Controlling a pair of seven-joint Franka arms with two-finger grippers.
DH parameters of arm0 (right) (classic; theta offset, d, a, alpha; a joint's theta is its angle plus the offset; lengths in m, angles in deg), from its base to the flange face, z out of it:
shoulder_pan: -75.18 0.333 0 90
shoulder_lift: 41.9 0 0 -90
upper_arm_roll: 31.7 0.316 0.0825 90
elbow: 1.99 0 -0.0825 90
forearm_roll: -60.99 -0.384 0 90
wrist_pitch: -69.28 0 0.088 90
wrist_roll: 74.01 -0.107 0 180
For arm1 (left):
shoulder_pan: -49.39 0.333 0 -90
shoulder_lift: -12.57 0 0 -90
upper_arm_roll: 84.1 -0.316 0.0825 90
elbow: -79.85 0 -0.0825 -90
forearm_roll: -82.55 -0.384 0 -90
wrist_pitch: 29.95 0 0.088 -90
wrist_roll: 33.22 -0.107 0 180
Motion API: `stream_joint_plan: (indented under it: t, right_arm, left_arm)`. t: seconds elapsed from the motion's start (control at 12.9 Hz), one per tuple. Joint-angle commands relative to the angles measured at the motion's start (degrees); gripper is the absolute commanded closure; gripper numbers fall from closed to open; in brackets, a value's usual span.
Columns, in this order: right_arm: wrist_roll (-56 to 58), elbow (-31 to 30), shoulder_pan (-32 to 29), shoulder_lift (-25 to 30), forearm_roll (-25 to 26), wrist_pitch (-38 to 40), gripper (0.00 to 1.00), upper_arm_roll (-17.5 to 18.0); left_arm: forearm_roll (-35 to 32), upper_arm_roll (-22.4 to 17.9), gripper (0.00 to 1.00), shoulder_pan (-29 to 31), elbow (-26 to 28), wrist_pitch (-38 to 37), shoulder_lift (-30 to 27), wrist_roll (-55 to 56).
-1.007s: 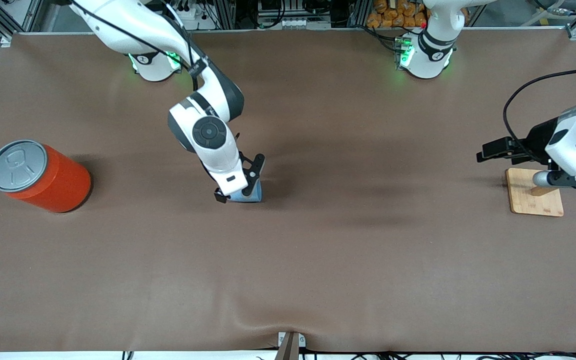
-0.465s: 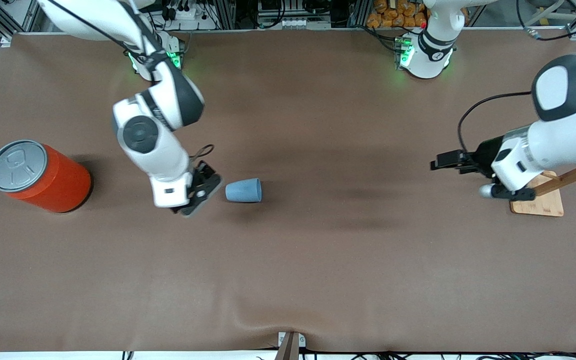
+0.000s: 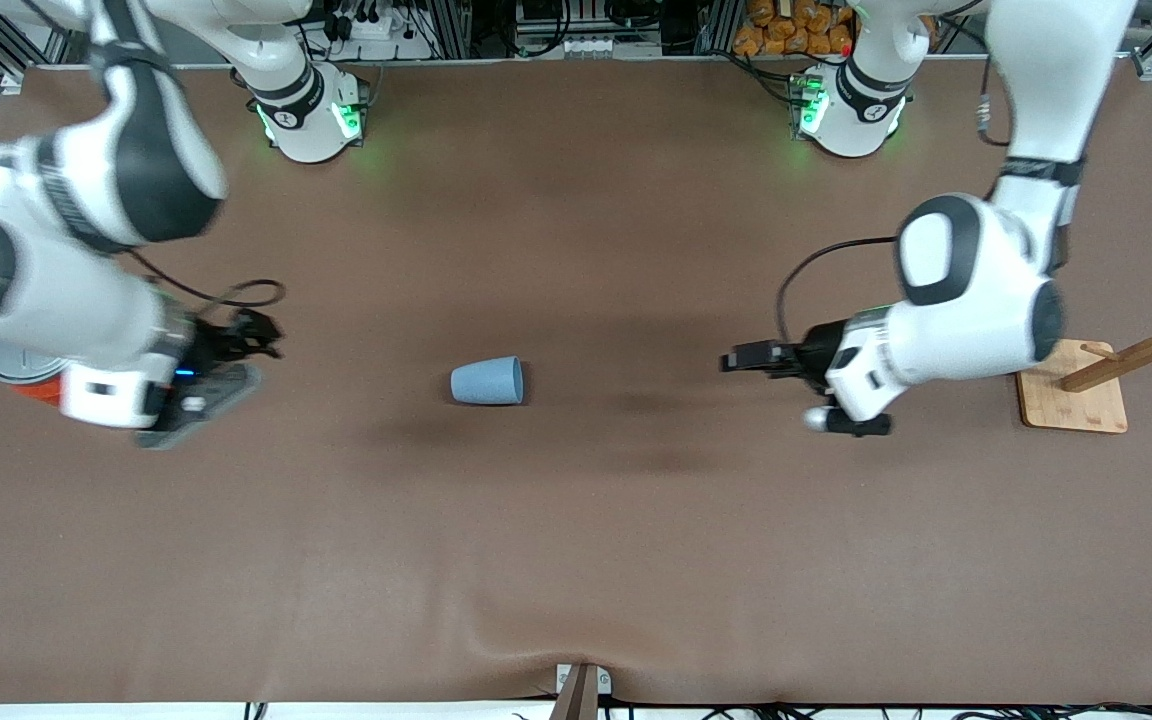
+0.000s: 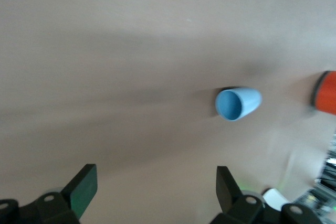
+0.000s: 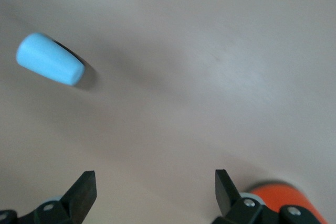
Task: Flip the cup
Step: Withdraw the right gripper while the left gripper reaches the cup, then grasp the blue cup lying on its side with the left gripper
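Cup [image 3: 487,381] on its side, midway between both open, well-apart tools [image 3: 211,385] [image 3: 751,357].

Small light-blue cup [image 3: 487,381] — on its side, mid-table, untouched.

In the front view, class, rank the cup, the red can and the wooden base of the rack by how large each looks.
1. Wooden base: largest visible area.
2. Cup: smaller, lying on its side mid-table.
Red can: not rankable; the right arm covers nearly all of it, leaving only a sliver in view.
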State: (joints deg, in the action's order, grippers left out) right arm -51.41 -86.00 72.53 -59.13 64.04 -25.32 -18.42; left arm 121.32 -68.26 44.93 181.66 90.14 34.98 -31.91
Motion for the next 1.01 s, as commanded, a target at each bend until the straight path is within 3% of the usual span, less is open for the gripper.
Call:
stream_joint_plan:
  t: [0.0,0.15,0.23,0.54,0.85,0.93]
  right_arm:
    - [0.1,-1.5,1.1,5.9,-1.6,2.6,0.00,-4.8]
    - [-1.0,-2.3,7.1,8.5,-7.0,5.6,0.00,-14.8]
    - [-1.5,-3.9,8.1,10.2,-9.3,7.5,0.00,-17.7]
    - [-9.4,-10.9,5.5,19.4,-9.1,10.0,0.00,-18.0]
    - [-14.4,-7.3,4.3,19.4,-7.9,12.4,0.00,-17.8]
    - [-14.4,-7.2,3.6,19.7,-7.5,12.6,0.00,-17.8]
  left_arm:
    - [10.6,0.0,0.00,-4.0,-0.6,4.9,4.6,-0.2]
    - [17.4,0.0,0.00,-10.0,-1.2,14.5,8.2,-0.4]
    - [20.7,0.0,0.00,-12.7,-2.6,20.0,11.1,-0.9]
    - [33.9,0.0,0.00,-18.6,-12.1,24.7,23.4,-9.5]
    - [45.3,-0.1,0.00,-22.7,-15.8,24.7,27.5,-17.9]
    - [46.0,-0.2,0.16,-23.7,-16.5,24.7,27.9,-18.5]
